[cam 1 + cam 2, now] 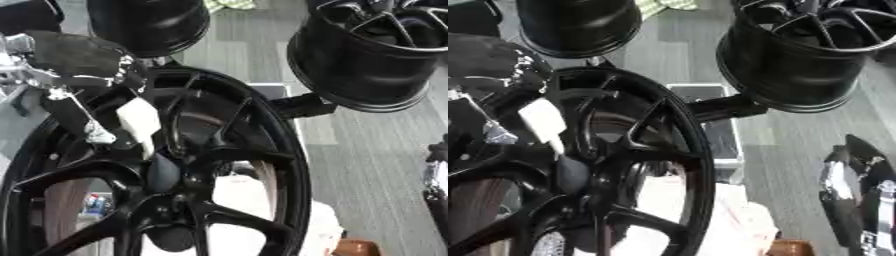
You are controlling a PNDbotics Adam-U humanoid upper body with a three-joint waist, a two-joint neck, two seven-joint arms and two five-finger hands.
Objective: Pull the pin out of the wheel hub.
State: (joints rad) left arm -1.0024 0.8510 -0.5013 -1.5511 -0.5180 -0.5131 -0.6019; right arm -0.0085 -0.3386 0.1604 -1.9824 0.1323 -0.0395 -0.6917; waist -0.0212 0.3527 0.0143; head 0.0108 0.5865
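Left hand (79, 65): black with silver joints, entered from the upper left and set over the upper left rim of the wheel hub. Whether its fingers are curled or straight cannot be told; a pale, blocky part (138, 120) is seen just below it, against the spokes, and what it is cannot be made out.

Wheel hub (280, 150): large, black, multi-spoked, lying face up and filling the lower left and centre of the view. Its spokes are gathered at a dark centre (162, 175) low in the frame. The pin cannot be told apart from the dark hub centre.

Behind the spokes: a white, rounded mass (254, 200) is seen through the gaps, and a small blue and red object (94, 204) at the lower left.

Second wheel (149, 25): black, at the top, left of centre, well apart from the hub's centre.

Third wheel (815, 55): black, spoked, at the upper right, carried on a dark bracket (719, 107) reaching towards the main hub.

Floor (367, 165): grey planks.

Right hand (859, 195): black and silver, at the lower right edge, clear of the hub; finger state cannot be told.
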